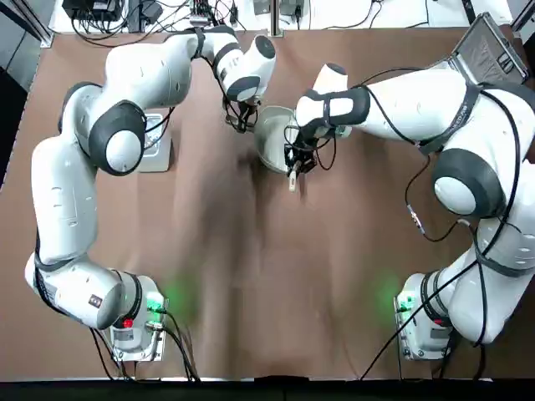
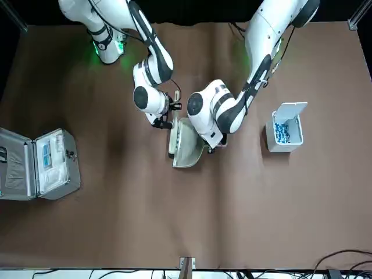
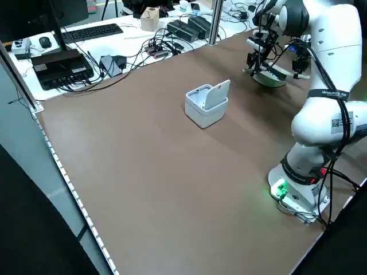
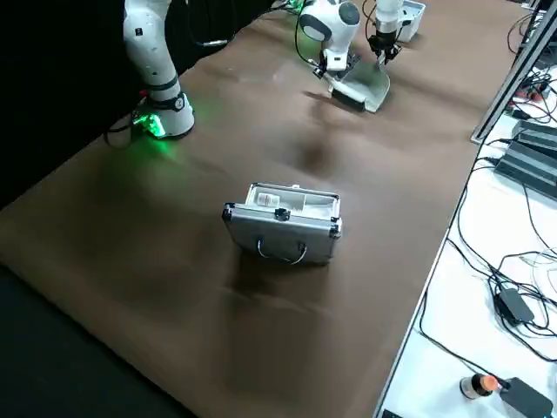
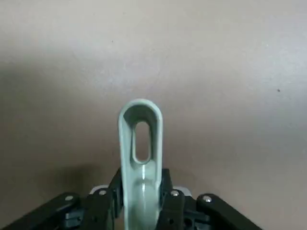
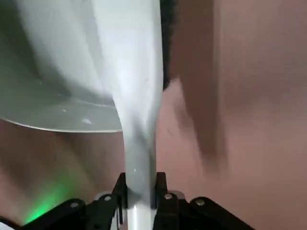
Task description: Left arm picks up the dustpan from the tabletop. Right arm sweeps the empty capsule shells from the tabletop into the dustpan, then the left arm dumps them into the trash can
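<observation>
The pale dustpan [image 1: 269, 138] [image 2: 187, 146] sits low over the tabletop [image 1: 251, 267] between both arms. My left gripper [image 1: 240, 121] [image 5: 140, 191] is shut on its handle [image 5: 140, 124], which has an oval hole. My right gripper [image 1: 295, 160] [image 6: 139, 189] is shut on a white brush [image 2: 172, 139] [image 6: 129, 72] that lies along the dustpan's open side [image 6: 57, 86]. The light-grey trash can [image 2: 285, 135] [image 3: 206, 104] stands with its lid up, partly under the left arm in the top view. Blue-and-white capsule shells [image 2: 282, 132] lie inside it. I see no shells on the tabletop.
An open silver case [image 2: 40, 163] [image 4: 283, 222] stands on the right arm's side of the table. Both arm bases [image 1: 138, 322] [image 1: 422, 322] glow green at the near edge. Cables and a keyboard [image 3: 92, 31] lie beyond the far edge.
</observation>
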